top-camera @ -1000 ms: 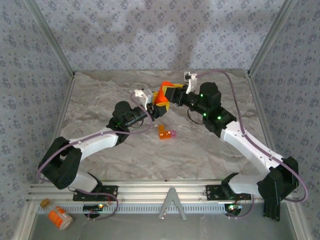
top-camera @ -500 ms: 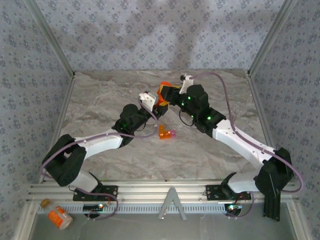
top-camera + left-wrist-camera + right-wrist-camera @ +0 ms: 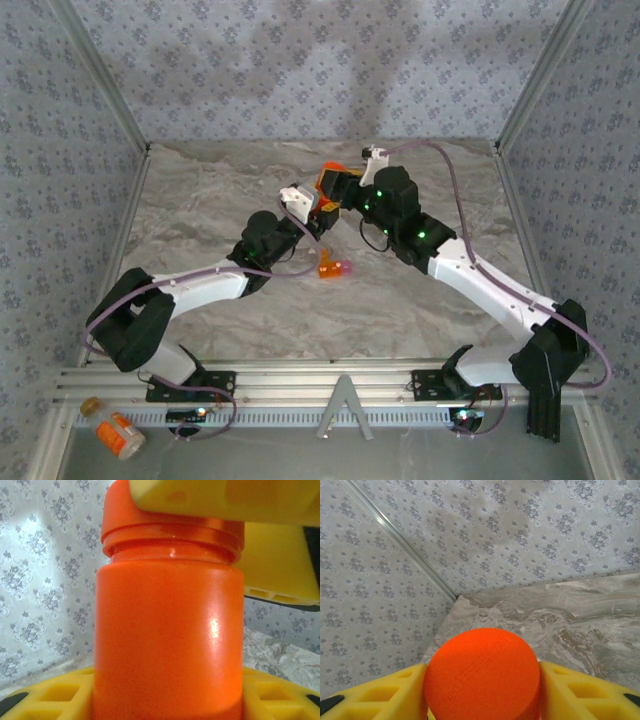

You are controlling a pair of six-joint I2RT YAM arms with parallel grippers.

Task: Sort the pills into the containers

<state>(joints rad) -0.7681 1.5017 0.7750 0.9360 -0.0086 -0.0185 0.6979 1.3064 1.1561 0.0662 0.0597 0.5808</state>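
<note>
Clearly, the left tool (image 3: 316, 208) pinches the orange pill bottle (image 3: 167, 640) by its body while the right tool (image 3: 339, 186) is open around its orange cap (image 3: 482, 672), over the marble bench (image 3: 200, 220).

Pill bottle (image 3: 167, 630) solid orange, cap (image 3: 482, 672) orange too. Small box (image 3: 334, 268) orange w/ pink end. Left end effector (image 3: 167, 705) & right end effector (image 3: 482, 695): yellow pads. Bench (image 3: 200, 210) grey-beige marble veining. Walls (image 3: 300, 70) pale grey-blue, floral repeat. Arms (image 3: 200, 285) white/black, cables (image 3: 455, 190) purple.
</note>
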